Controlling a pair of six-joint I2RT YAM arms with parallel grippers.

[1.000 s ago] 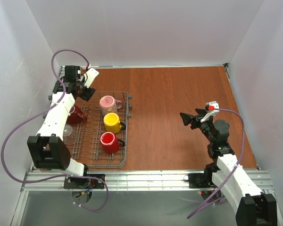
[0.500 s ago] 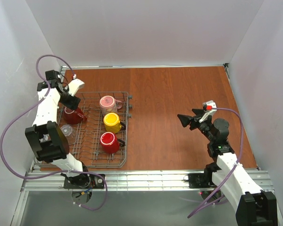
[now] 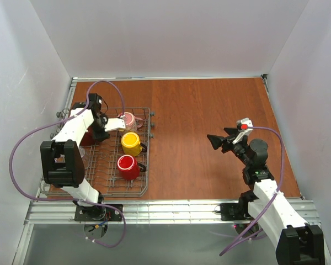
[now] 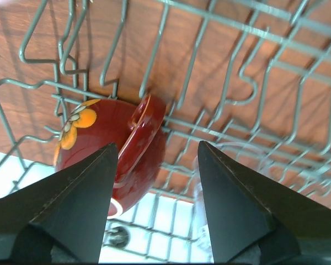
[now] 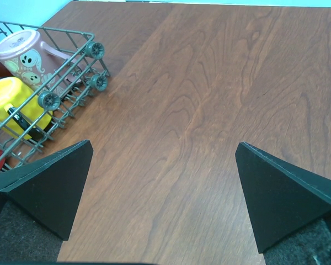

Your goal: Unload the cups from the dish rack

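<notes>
The grey wire dish rack (image 3: 107, 171) sits at the left of the table. A pink spotted mug (image 3: 127, 120), a yellow mug (image 3: 131, 143) and a glossy red mug (image 3: 127, 166) stand in a row along its right side. My left gripper (image 3: 97, 134) hangs low over the rack's left half. Its wrist view shows a dark red mug with a yellow flower (image 4: 99, 127) lying on the wires and a clear glass tumbler (image 4: 237, 152) beside it. The left gripper (image 4: 157, 146) is open and empty, the mug's handle near its left finger. My right gripper (image 3: 212, 141) hovers open over bare table.
The right wrist view has the rack's corner with small wheels (image 5: 71, 102) at its left edge, with the pink mug (image 5: 22, 52) and the yellow mug (image 5: 11, 96) behind it. Brown tabletop (image 3: 209, 110) stretches right of the rack. White walls enclose three sides.
My left arm has swung from the rack's far left corner in over the rack, and its jaws have narrowed. The right arm has barely moved.
</notes>
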